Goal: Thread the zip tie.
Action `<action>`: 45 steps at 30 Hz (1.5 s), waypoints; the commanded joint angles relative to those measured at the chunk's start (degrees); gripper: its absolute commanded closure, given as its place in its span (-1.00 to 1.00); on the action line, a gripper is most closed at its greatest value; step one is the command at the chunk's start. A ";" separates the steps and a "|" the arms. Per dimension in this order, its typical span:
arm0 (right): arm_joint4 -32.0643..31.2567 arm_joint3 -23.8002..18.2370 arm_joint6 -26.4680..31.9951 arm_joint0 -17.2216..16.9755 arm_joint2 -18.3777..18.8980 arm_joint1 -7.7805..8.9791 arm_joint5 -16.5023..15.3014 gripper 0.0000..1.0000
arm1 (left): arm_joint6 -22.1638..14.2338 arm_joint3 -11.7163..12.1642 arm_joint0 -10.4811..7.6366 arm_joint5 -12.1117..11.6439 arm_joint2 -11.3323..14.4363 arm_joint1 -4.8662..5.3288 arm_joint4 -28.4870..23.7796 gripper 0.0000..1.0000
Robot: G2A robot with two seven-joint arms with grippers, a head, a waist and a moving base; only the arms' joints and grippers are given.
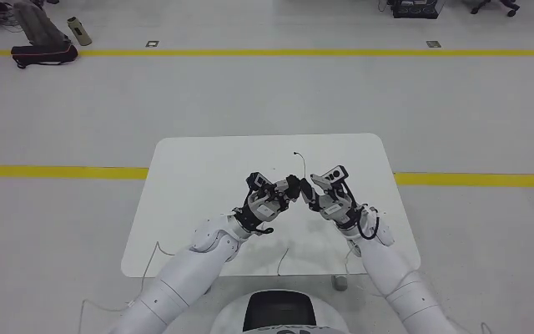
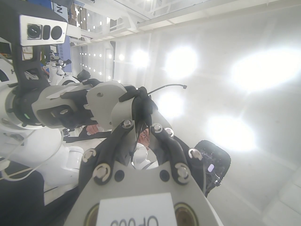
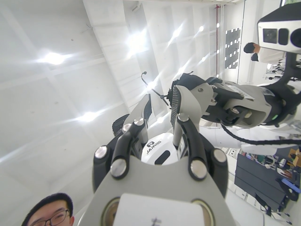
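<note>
Both arms meet above the middle of the white table [image 1: 192,184], grippers turned upward. The zip tie [image 2: 169,86] is a thin black strip. My left gripper [image 2: 142,109] is shut on its lower part, and the free end with the small head curves away from the fingers. From above, the strip [image 1: 298,163] rises between the left gripper [image 1: 279,190] and the right gripper [image 1: 310,188]. My right gripper [image 3: 161,99] is open, its fingers standing either side of the zip tie [image 3: 155,92], right against the left gripper [image 3: 182,81]. I cannot tell whether the right fingers touch the strip.
The table's rounded edges [image 1: 138,250] drop to a pale floor with yellow lines [image 1: 75,172]. A black bag [image 1: 42,52] lies far off at the back left. The tabletop around the grippers is bare.
</note>
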 commanded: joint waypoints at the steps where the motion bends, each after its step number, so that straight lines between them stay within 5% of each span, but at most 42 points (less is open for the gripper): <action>1: -0.03 0.10 -0.02 0.08 -0.01 -0.06 -0.08 0.64 | 0.00 0.00 0.00 0.00 0.00 0.00 0.00 1.00; 45: -1.13 0.51 0.91 0.06 1.03 -0.82 -0.56 0.86 | 0.00 0.00 0.00 0.00 0.00 0.00 0.00 1.00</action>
